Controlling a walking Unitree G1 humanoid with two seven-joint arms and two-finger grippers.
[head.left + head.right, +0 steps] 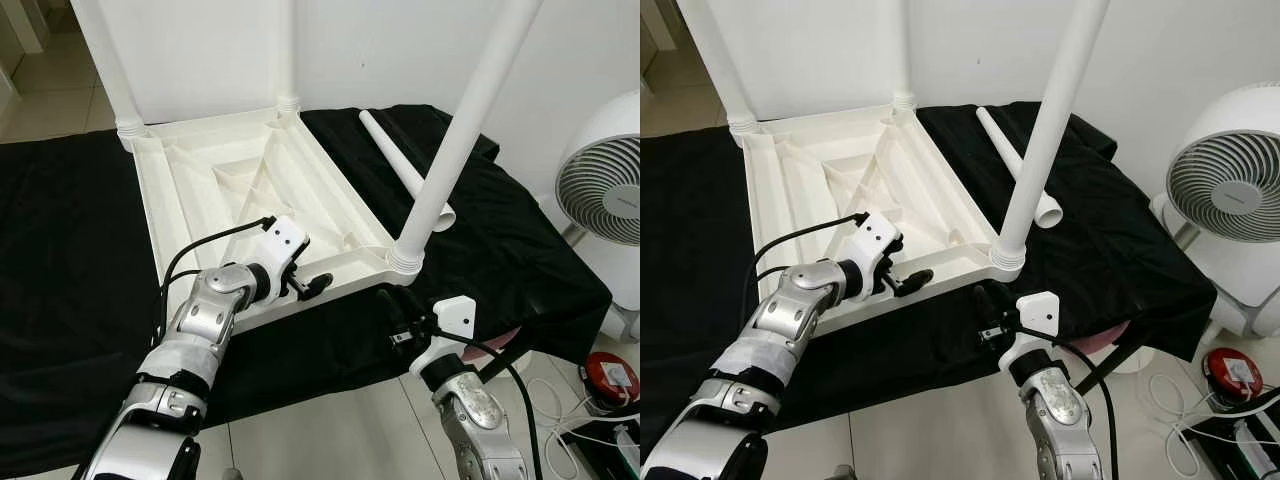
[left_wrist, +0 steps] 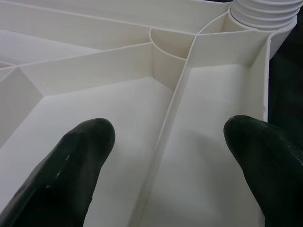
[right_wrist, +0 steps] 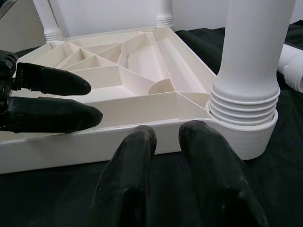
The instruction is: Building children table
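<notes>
Home room, pale tiled floor (image 1: 385, 420), plain white wall (image 1: 400, 50); white pedestal fan (image 1: 603, 195), black-draped surface (image 1: 520, 240)

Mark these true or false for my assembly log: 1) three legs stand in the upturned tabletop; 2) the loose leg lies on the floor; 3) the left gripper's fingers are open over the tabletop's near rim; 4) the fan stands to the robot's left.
1) True: three legs stand in corners of the tabletop.
2) False: the loose leg lies on the black cloth.
3) True: the left gripper has its fingers apart above the near rim.
4) False: the fan stands to its right.
</notes>
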